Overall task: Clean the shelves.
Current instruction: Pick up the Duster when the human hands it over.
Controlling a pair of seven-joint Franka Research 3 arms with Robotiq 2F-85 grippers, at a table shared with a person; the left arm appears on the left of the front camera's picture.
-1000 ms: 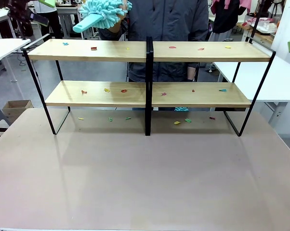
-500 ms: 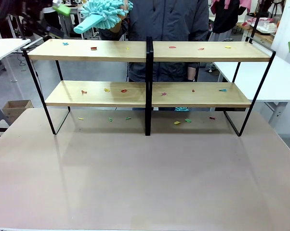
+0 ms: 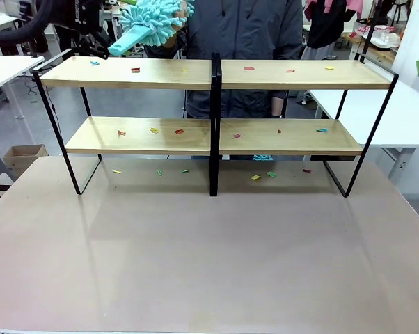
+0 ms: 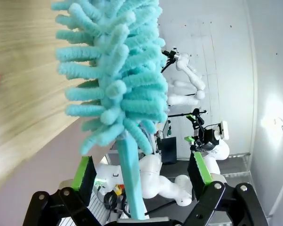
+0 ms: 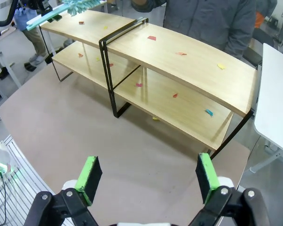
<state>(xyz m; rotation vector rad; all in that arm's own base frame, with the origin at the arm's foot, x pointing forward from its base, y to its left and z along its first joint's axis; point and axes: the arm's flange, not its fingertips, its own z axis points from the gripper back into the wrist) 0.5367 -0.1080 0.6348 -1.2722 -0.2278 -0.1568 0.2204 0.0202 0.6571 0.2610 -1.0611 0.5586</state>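
Turquoise duster [image 3: 154, 17], light-wood black-framed shelves [image 3: 161, 73]

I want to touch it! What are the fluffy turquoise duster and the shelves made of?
The fluffy turquoise duster looks like soft chenille microfibre: fat matte noodles. The shelves' long light boards look like matte wood, showing grain; their thin black frames seem painted metal.

Left end effector [image 4: 141, 170] — right [image 5: 148, 175] — spread wide.
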